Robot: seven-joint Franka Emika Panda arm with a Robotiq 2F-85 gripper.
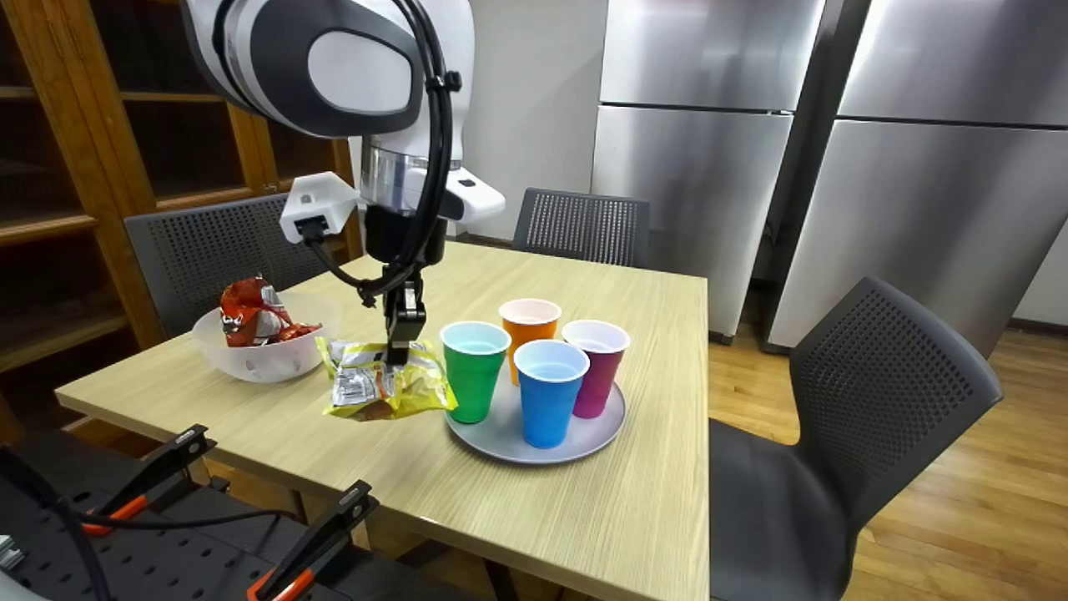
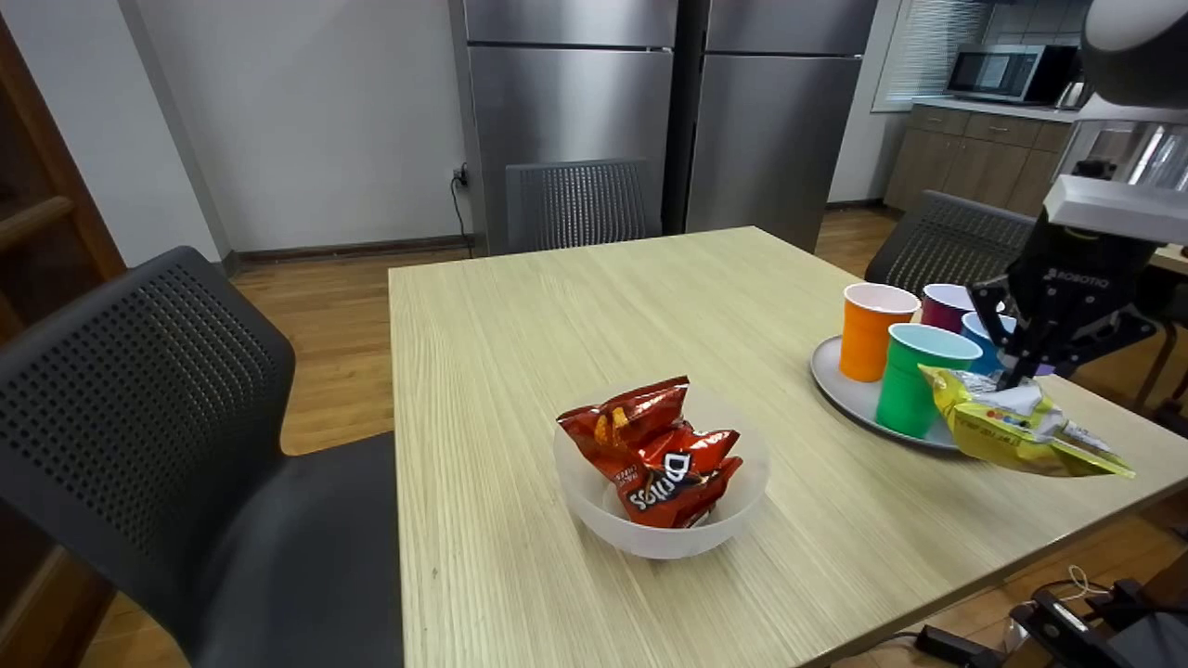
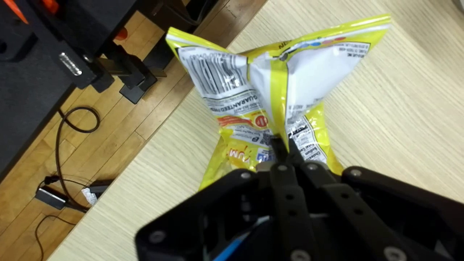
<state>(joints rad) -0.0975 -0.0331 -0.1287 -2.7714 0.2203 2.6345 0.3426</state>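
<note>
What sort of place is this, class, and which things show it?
Probably a shared kitchen or break room: stainless-steel refrigerators stand beyond the table, and a microwave sits on a counter.

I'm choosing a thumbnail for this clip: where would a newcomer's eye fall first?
Probably on the yellow snack bag, pinched in the gripper over the table. Next would come the green cup, blue cup, orange cup and purple cup, grouped on a gray plate. Then the red snack bag, sitting in a translucent bowl on the table, apart from the plate.
</note>
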